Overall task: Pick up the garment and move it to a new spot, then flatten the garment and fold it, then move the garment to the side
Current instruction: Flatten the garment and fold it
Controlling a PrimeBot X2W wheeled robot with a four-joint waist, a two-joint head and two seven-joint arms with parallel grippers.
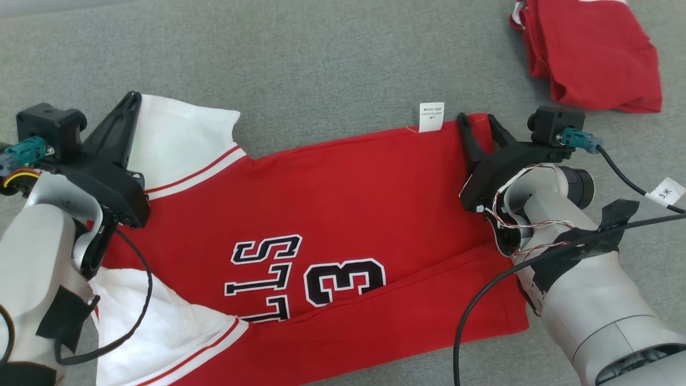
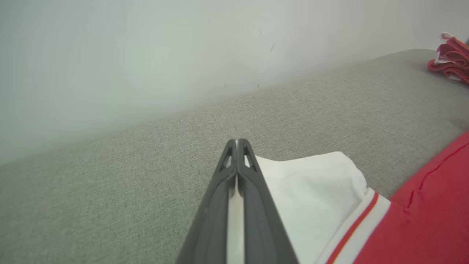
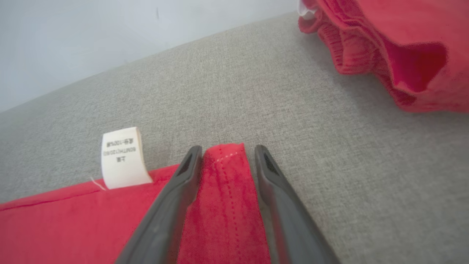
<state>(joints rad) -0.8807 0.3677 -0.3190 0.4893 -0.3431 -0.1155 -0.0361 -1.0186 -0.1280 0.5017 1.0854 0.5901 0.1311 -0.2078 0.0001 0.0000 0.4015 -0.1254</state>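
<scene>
The garment [image 1: 343, 214], a red jersey with white sleeves, lies spread across the grey upholstered surface [image 1: 321, 69]. Its lettering faces up, and its near edge is turned over in a long fold that hides part of the print.

At the far right corner, the hem [image 3: 223, 176] sits squarely between the fingers of the right gripper [image 1: 477, 119]. Its jaws are spread either side of the cloth, with nothing pinched yet. Over at the far white sleeve [image 1: 182, 134], the left gripper [image 1: 130, 99] has its fingers pressed tight together along the sleeve's edge. Whether any cloth is caught in there, I cannot tell.

Now the dangers:
- **Right side:** the fingers straddle only a narrow tongue of hem. If they close too near the tip, they may nip one layer or slip off the corner, and the next fold drags crooked.
- **Left side:** if that gripper holds no sleeve, one end lifts while the other stays put, and the jersey skews.
- **Care label [image 1: 431, 116]:** it stands just beside the right fingers and could be caught instead of the hem.
- **Black cable [image 1: 466, 321]:** it loops over the near hem, and a sweep of that arm could ruck the fold.
- **Other red garment [image 1: 589, 53]:** it lies well apart, far right, and only a wide swing would disturb it.
</scene>
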